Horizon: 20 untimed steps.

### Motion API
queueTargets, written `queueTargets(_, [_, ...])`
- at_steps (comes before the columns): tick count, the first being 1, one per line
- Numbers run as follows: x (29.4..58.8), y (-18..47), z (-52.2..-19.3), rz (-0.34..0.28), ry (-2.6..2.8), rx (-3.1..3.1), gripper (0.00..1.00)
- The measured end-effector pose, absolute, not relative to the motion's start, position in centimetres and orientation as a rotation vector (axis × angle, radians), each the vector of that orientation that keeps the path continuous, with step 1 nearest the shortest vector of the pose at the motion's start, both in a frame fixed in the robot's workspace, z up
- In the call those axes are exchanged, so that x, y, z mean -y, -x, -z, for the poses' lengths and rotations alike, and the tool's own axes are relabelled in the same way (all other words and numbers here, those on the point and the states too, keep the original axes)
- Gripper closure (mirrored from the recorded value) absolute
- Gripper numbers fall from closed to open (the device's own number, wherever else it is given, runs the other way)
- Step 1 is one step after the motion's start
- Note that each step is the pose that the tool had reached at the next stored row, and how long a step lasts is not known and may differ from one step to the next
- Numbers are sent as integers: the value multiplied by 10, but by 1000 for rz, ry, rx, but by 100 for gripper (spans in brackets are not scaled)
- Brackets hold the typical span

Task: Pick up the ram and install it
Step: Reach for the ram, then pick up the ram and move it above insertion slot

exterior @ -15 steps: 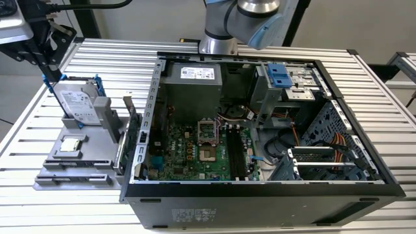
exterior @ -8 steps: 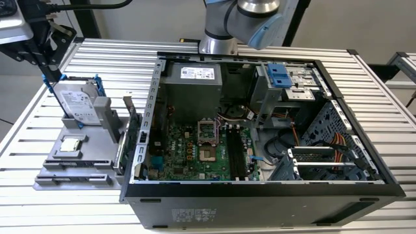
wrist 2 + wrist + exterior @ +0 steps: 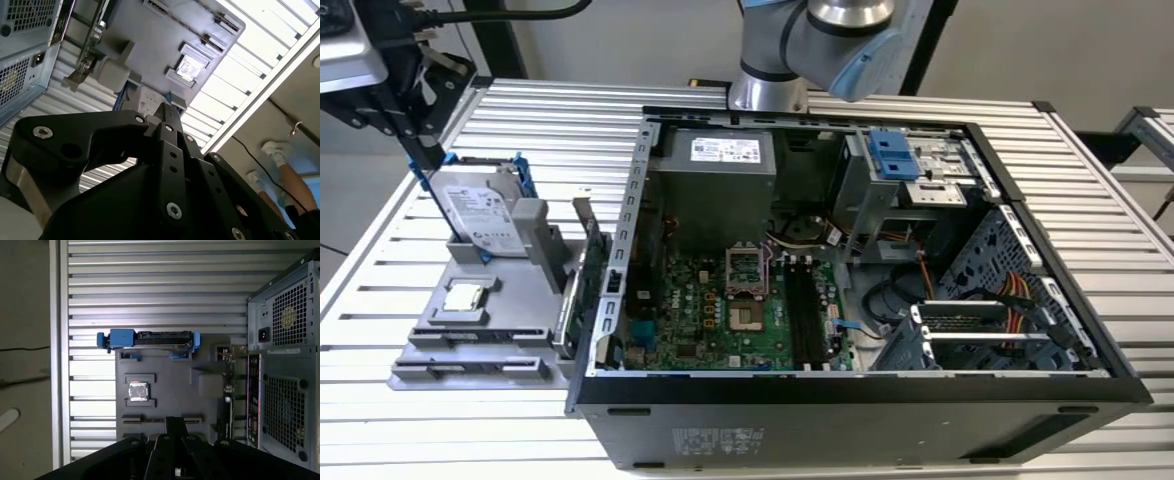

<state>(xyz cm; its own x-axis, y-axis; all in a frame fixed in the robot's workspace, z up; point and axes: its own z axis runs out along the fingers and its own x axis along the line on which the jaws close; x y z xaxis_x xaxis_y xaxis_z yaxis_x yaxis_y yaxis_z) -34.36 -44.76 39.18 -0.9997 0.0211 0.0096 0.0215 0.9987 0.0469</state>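
Ram: not clearly separable. The likeliest spot is the long narrow holder (image 3: 162,418) on the grey parts tray (image 3: 170,375), where a thin dark strip lies edge-on, just beside the processor chip (image 3: 138,391).
Around it: the hard drive (image 3: 150,339) in its blue frame stands on the far side of the chip. The open computer case (image 3: 854,410) sits next to the tray on the slatted desk (image 3: 520,110).
Board slots: the black memory slots (image 3: 798,315) look unfilled, so nothing is installed yet.
Step in hand: approach for the pick; nothing is grasped.
Next move calls for: parting the fingers and lining them up squarely across the strip's long edge.
Fingers: pressed together (image 3: 172,120), pinching nothing.
Arm pose: the gripper (image 3: 169,111) hangs above the tray, pointing down, its tip high up and well away from the holder.
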Motion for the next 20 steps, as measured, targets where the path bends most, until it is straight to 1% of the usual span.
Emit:
queueTargets(7, [456, 344, -392, 74, 16, 3131, 100])
queueTargets(20, [481, 344, -392, 75, -8, 3131, 100])
